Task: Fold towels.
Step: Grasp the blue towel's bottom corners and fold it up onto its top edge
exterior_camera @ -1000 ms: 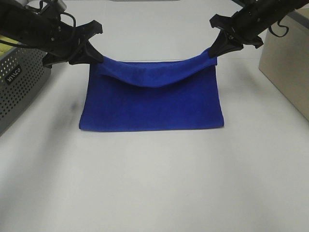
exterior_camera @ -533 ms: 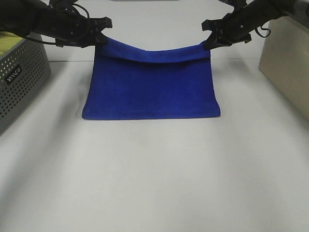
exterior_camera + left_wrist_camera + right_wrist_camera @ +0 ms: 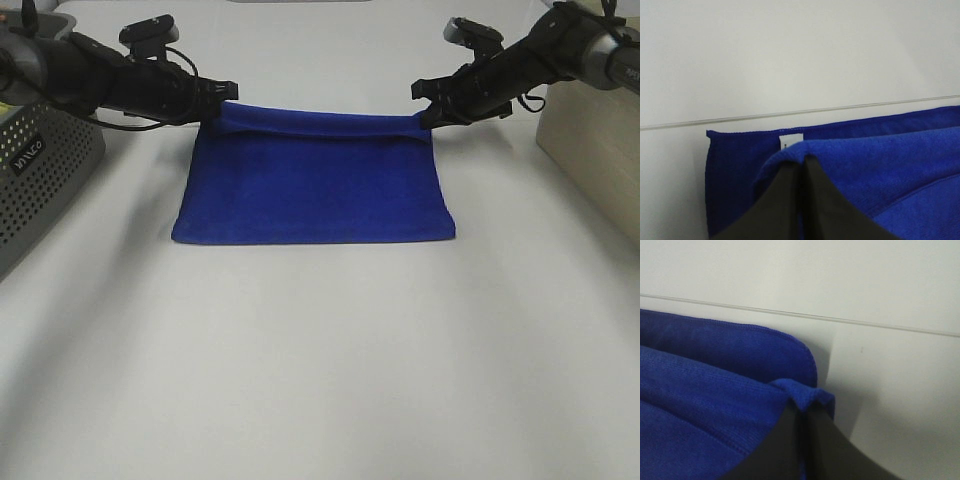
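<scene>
Releasing unevenly is judged the main risk: if one corner is dropped first, the upper layer could be skewed off the lower edge. The towel (image 3: 315,190) is laid doubled on the table (image 3: 320,380), toward 12 o'clock. Its far corners are clamped by the left gripper (image 3: 225,98) at 10 o'clock and the right gripper (image 3: 425,105) at 2 o'clock, both arms stretched low.

My left gripper (image 3: 803,172) hides the towel (image 3: 890,165) corner it pinches, and the label (image 3: 790,140) print is too small to read. The basket (image 3: 40,170) and box (image 3: 600,160) run off the high view's edges.
</scene>
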Robot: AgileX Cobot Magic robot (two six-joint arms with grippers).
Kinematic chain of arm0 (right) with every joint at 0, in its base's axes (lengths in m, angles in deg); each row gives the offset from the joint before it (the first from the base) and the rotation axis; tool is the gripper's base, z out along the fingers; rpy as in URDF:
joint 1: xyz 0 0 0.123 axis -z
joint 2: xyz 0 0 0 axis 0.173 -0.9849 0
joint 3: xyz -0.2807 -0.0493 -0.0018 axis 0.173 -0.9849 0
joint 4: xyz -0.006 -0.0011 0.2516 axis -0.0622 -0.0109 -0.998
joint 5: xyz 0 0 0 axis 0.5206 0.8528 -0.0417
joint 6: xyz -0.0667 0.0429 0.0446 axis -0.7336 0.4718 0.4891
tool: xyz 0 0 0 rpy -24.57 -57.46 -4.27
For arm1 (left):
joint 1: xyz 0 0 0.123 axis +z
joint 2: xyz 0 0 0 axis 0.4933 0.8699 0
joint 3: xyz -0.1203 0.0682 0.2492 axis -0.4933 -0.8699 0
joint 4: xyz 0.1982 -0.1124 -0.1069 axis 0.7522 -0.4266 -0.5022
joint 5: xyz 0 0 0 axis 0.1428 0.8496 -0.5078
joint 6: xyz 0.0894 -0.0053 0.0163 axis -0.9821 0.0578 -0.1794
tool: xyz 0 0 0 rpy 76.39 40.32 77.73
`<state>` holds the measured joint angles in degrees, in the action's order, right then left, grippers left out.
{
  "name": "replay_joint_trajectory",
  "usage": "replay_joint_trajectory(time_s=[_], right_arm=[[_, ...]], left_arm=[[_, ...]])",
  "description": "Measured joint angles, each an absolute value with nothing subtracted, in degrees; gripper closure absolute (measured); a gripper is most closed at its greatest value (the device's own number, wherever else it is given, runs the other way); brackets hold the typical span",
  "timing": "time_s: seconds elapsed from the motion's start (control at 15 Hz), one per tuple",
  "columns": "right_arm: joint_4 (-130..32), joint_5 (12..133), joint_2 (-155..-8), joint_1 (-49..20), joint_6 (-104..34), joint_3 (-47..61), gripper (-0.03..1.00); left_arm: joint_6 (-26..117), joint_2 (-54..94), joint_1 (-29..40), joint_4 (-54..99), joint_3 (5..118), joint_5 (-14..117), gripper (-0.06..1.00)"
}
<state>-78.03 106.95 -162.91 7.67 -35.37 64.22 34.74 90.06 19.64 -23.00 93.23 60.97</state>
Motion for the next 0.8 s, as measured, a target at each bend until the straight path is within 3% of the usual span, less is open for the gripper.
replay_joint_trajectory(time_s=[0.13,0.33,0.47,0.67,0.8], right_arm=[[-78.9,106.9,-162.9,7.7,-35.4,64.2,0.85],[-81.3,107.2,-162.9,7.7,-35.5,64.2,0.49],[-80.4,109.7,-162.4,7.7,-35.5,64.2,0.24],[-74.0,119.4,-158.8,7.7,-34.6,64.4,0.18],[-71.2,127.5,-155.9,7.7,-30.1,64.8,0.18]], left_arm=[[34.7,90.2,19.6,-23.0,93.2,60.9,0.87],[34.7,90.2,19.6,-23.0,93.2,60.9,0.47],[34.7,89.9,19.6,-22.9,93.2,61.4,0.29],[37.0,86.7,20.1,-18.0,93.2,66.1,0.25],[46.4,85.7,21.4,-13.5,93.5,74.4,0.24]])
